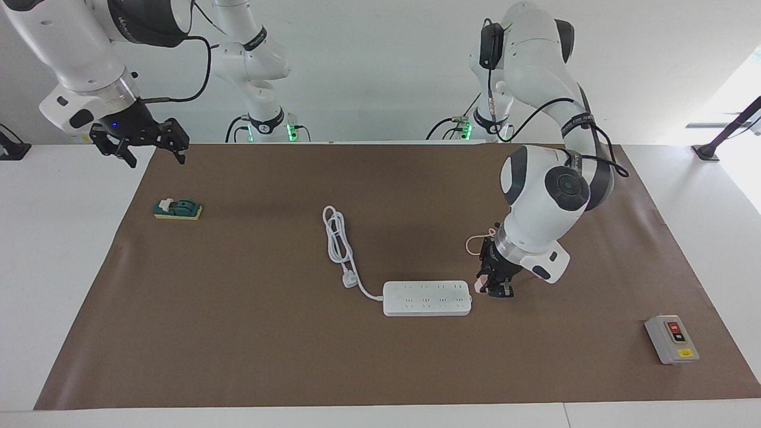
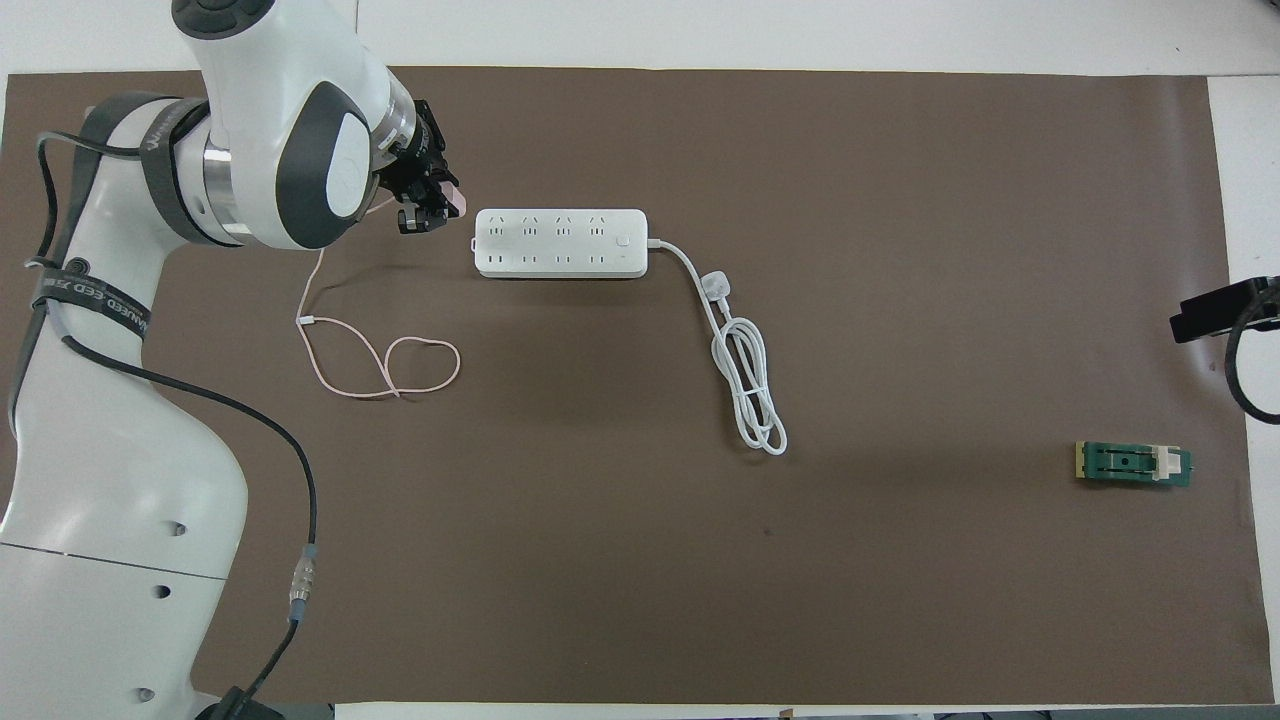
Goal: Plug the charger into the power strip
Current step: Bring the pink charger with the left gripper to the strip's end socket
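The pale pink charger (image 1: 479, 287) (image 2: 453, 203) is up off the mat, with my left gripper (image 1: 493, 286) (image 2: 425, 206) shut on it. They hang just beside the short end of the white power strip (image 1: 427, 298) (image 2: 560, 243) that points toward the left arm's end of the table. The charger's thin pink cable (image 2: 380, 360) (image 1: 472, 244) trails down to the mat and loops there, nearer to the robots than the strip. My right gripper (image 1: 153, 156) (image 2: 1215, 310) waits open in the air over the middle of the mat's edge at the right arm's end.
The strip's thick white cord (image 1: 336, 235) (image 2: 750, 390) lies coiled, with its white plug (image 1: 349, 279) beside it. A green switch block (image 1: 177, 208) (image 2: 1133, 465) sits under the right gripper's side. A grey button box (image 1: 672, 339) lies toward the left arm's end.
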